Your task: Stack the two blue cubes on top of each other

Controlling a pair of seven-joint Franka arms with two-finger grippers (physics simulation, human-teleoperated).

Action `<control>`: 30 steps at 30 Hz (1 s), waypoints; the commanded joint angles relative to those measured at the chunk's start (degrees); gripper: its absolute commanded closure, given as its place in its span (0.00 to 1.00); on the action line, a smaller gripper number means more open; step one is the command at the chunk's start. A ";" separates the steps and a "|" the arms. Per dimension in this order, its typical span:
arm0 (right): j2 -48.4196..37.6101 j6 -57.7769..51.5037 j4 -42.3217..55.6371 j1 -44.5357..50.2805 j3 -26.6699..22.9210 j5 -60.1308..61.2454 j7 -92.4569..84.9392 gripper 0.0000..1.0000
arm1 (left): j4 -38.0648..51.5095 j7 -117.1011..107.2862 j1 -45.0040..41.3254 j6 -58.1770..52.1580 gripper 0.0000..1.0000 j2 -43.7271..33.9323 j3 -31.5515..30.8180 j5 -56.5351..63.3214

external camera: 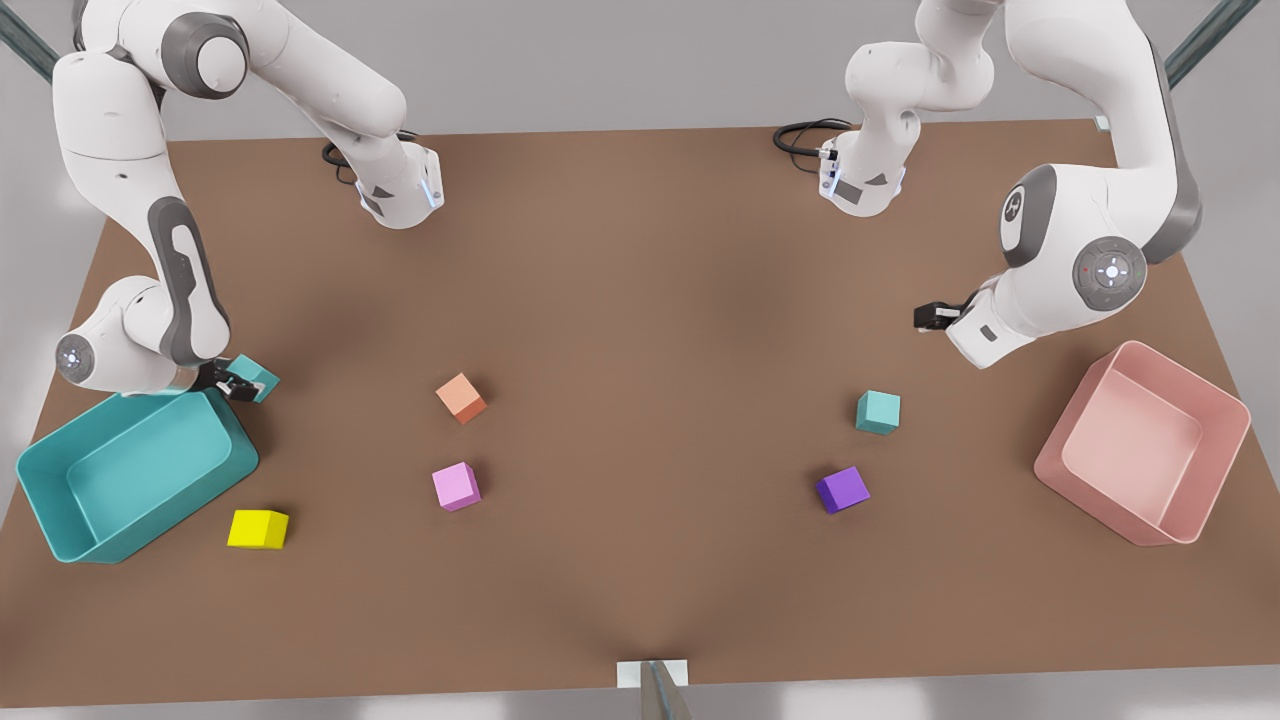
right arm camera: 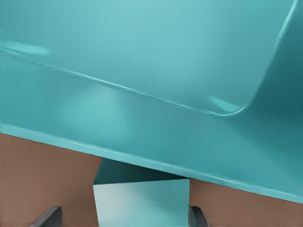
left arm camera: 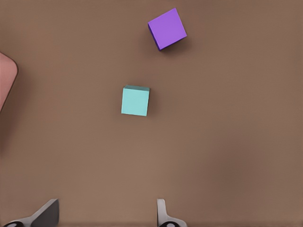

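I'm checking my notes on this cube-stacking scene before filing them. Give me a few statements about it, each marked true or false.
1. The right gripper is at a blue cube beside the teal bin. True.
2. The two blue cubes are already stacked. False: the other blue cube sits alone on the table, near the purple cube.
3. The left gripper is open, above the table. True.
4. The yellow cube lies inside the teal bin. False: it sits on the table outside it.
5. The pink bin holds a cube. False: nothing lies in it.
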 commanded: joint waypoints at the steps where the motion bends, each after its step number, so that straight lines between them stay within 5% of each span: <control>1: -0.05 -0.10 0.15 0.00 -0.02 0.07 -0.46 0.00 | 0.02 0.17 0.04 -0.12 0.00 -0.06 -0.01 0.02; 30: 2.94 0.95 1.65 -1.32 -0.02 1.21 -3.01 0.00 | -0.06 0.17 0.04 -0.91 0.00 0.38 -0.01 0.02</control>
